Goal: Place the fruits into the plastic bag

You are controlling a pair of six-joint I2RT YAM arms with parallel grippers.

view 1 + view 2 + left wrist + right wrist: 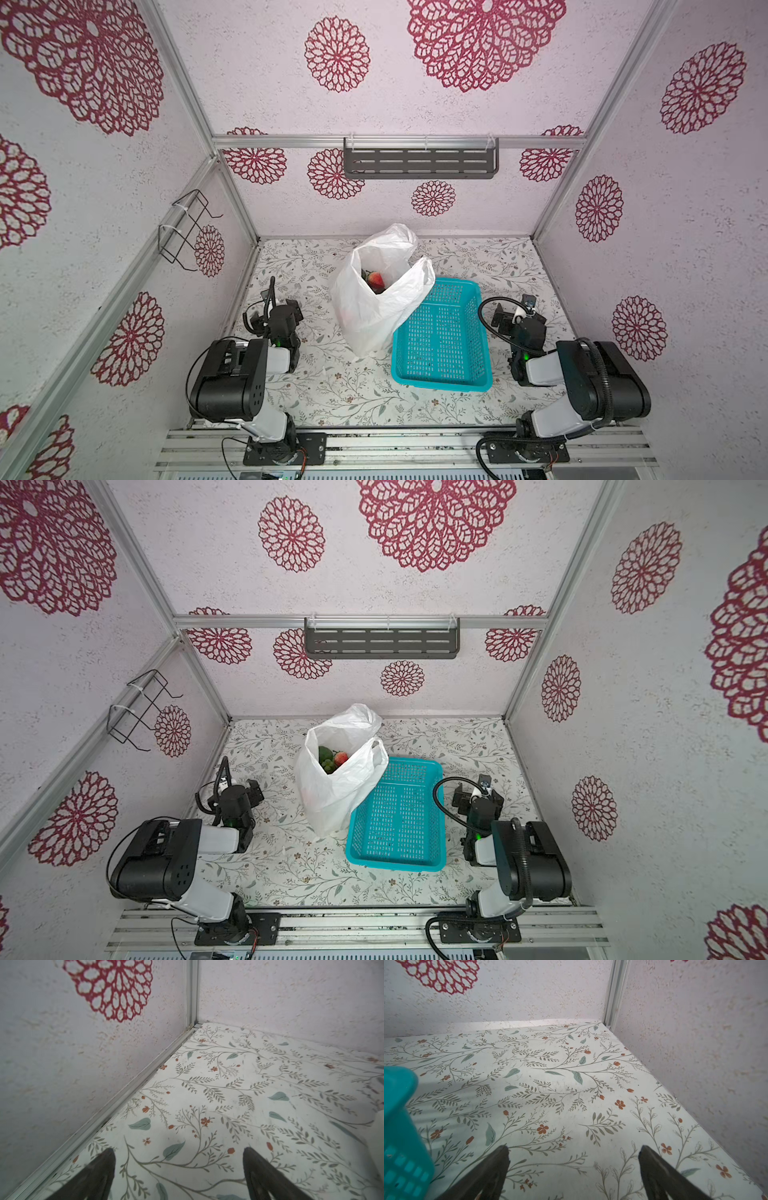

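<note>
Both my claws are spread wide, nothing in them. My left claw (179,1149) hangs over the floral-print tabletop (340,395) near the left wall, and my right claw (574,1147) is near the teal perforated plastic basket (444,336). The small toy fruits (332,759), red and green ones showing, sit inside the crinkly translucent white plastic bag (374,307), which stands open-mouthed against the basket's left side.

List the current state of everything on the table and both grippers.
Translucent white plastic bag: standing, mouth open.
Small toy fruits: inside the bag, red and green ones showing.
Teal perforated plastic basket: upright, no fruit visible inside.
Left gripper: open, holding nothing.
Right gripper: open, holding nothing.
</note>
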